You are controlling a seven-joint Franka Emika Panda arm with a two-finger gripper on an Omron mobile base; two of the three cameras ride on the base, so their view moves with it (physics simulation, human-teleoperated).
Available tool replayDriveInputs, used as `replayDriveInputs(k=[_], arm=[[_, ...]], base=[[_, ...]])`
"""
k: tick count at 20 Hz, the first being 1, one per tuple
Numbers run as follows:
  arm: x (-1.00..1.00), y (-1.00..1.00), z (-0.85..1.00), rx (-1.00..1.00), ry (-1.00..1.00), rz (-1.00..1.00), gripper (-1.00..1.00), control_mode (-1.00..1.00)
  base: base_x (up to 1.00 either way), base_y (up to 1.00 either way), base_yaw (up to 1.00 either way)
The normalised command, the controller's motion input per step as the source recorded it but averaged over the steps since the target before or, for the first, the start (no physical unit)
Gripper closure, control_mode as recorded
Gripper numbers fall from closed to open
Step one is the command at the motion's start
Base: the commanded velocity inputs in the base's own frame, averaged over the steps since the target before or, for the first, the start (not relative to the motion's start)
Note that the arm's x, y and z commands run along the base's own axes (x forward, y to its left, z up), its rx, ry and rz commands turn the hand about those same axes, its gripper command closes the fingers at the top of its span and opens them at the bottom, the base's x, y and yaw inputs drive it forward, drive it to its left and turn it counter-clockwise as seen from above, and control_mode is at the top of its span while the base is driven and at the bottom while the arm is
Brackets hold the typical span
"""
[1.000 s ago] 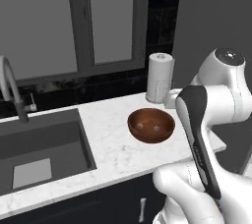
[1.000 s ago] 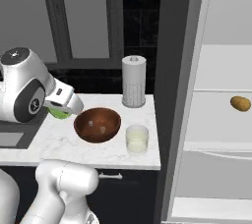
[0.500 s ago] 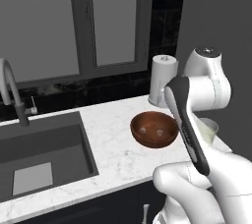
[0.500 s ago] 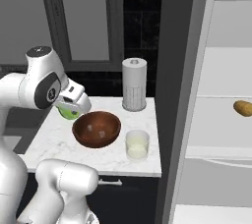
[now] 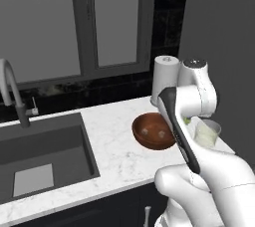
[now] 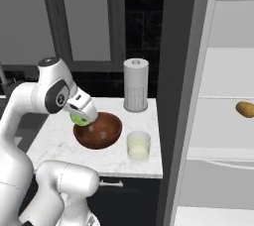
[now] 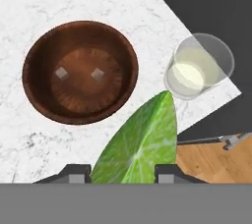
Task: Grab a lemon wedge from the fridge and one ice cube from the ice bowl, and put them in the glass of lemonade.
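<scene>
1. Clearly, the gripper was pinching the lemon wedge between its two finger tips, the green-yellow slice standing up between them in the hand view, presumably so it could be carried to the drink without slipping.
2. Seen from the right base view, the gripper hung over the near-left rim of the ice bowl, not yet above the glass of lemonade; by my reading the carry was under way and the drop still to come.
3. The ice bowl sat on the white marble counter with two small ice cubes lying apart on its bottom, kept there ready for the second pick.
4. The glass of lemonade stood just beside the bowl, near the counter's front right corner and close to the edge, so a release would need to be centred over its mouth.
5. A paper-towel roll stood upright at the back edge, behind bowl and glass, out of the path.
6. The fridge stood open to the right of the counter, a tan-orange oval item resting on a shelf.
</scene>
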Motion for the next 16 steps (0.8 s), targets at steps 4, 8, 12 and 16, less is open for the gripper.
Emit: replayDriveInputs(k=[4,8,12,16], arm=[[0.53,-0.90,0.00,0.01,0.02,-0.14,1.00,-1.00],[0.62,-0.96,-0.12,0.07,0.03,-0.06,1.00,-1.00],[0.44,-0.67,-0.57,0.05,0.00,0.00,1.00,-1.00],[0.07,-0.18,-0.35,0.00,0.00,-0.01,1.00,-1.00]], base=[[0.00,0.00,0.00],[0.00,0.00,0.00],[0.00,0.00,0.00],[0.00,0.00,0.00]])
